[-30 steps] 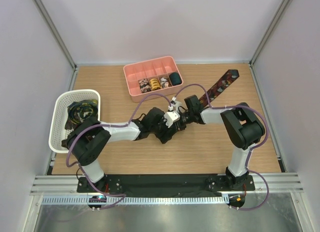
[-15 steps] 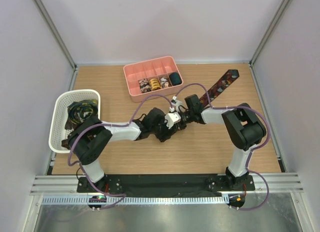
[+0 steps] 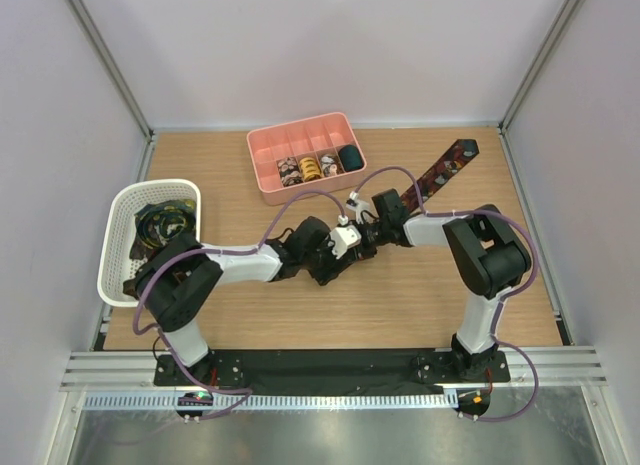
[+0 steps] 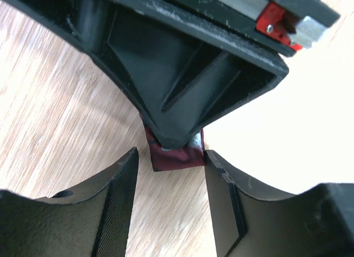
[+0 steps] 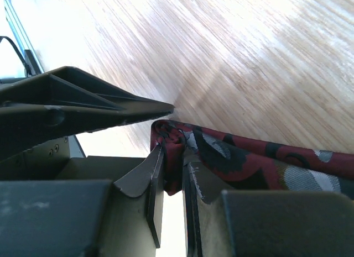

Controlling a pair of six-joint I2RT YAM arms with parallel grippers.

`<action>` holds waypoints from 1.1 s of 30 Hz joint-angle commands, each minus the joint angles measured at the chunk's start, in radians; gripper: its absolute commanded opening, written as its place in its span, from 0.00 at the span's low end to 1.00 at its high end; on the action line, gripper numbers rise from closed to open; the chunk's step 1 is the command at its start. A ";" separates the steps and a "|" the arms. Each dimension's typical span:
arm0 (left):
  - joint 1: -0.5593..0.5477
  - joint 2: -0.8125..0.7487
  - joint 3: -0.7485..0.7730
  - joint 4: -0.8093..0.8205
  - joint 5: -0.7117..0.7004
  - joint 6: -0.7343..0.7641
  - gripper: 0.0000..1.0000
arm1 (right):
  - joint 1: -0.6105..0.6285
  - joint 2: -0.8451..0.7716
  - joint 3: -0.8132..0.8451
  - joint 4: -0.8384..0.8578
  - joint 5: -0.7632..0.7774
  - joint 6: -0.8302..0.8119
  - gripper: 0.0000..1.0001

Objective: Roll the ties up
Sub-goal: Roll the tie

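Top external shows one tie point(image 3: 441, 173) stretched flat on the wooden table point(image 3: 220, 175), off to the right of the pink tray point(image 3: 285, 143). Its long axis runs on a slant. The broad end points away to the far right, about level with the tray's middle. The narrow end points back toward the arms, ending nearer than the tray's right corner, where both grippers meet. The tie is dark with red and pale print.

From the right wrist, the right gripper point(image 5: 172, 157) is pinched on that near end, which is folded over itself into a small wad between the two fingers. From the left wrist, the left gripper point(image 4: 171, 157) straddles the same wad with its jaws apart. One finger looks to be against the cloth and the other has a strip of bare wood between it and the tie, so it isn't clamping anything.

Inside the tray, the near row holds several rolled ties point(image 3: 309, 168). A white mesh basket point(image 3: 118, 235) sits well left of the tray, nearer the arms, with dark things in it.
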 commanded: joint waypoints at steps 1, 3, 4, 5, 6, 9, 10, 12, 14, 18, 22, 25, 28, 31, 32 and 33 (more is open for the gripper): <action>-0.001 -0.033 0.018 -0.052 -0.022 -0.015 0.54 | -0.005 0.043 0.016 -0.006 0.054 -0.019 0.06; -0.001 -0.037 0.022 -0.052 -0.038 -0.028 0.61 | -0.005 0.054 0.019 -0.006 0.057 -0.018 0.07; -0.001 -0.040 0.024 -0.050 -0.042 -0.031 0.63 | -0.005 0.057 0.019 -0.006 0.057 -0.018 0.07; 0.000 -0.047 0.024 -0.050 -0.053 -0.042 0.67 | -0.004 0.065 0.019 -0.006 0.057 -0.018 0.07; 0.000 -0.059 0.024 -0.047 -0.062 -0.045 0.69 | -0.004 0.066 0.019 -0.006 0.057 -0.016 0.06; 0.000 -0.085 0.022 -0.046 -0.062 -0.050 0.74 | -0.005 0.076 0.021 -0.005 0.044 -0.015 0.06; -0.001 -0.108 0.021 -0.044 -0.062 -0.054 0.76 | -0.005 0.073 0.019 -0.006 0.041 -0.011 0.06; -0.001 -0.137 0.004 -0.026 -0.070 -0.065 0.79 | -0.005 0.069 0.016 -0.006 0.042 -0.008 0.06; -0.001 -0.186 -0.026 0.011 -0.082 -0.070 0.82 | -0.005 0.076 0.022 -0.006 0.048 -0.008 0.06; 0.002 -0.255 -0.076 0.076 -0.107 -0.076 0.84 | -0.007 0.091 0.027 -0.008 0.044 -0.005 0.06; 0.003 -0.239 -0.036 0.060 -0.110 -0.076 0.85 | -0.007 0.092 0.024 -0.005 0.053 -0.005 0.06; 0.002 -0.183 0.013 0.016 -0.084 -0.067 0.85 | -0.010 0.102 0.027 -0.009 0.054 -0.002 0.06; 0.002 -0.145 0.035 0.010 -0.050 -0.056 0.84 | -0.015 0.100 0.024 -0.006 0.048 -0.004 0.06; 0.002 -0.093 0.061 -0.016 -0.036 -0.045 0.83 | -0.019 0.100 0.027 -0.006 0.038 -0.002 0.06; 0.002 -0.076 0.068 -0.029 -0.029 -0.036 0.83 | -0.019 0.106 0.028 -0.006 0.035 -0.004 0.05; 0.002 -0.061 0.074 -0.029 -0.021 -0.036 0.82 | -0.021 0.106 0.030 -0.006 0.031 -0.002 0.06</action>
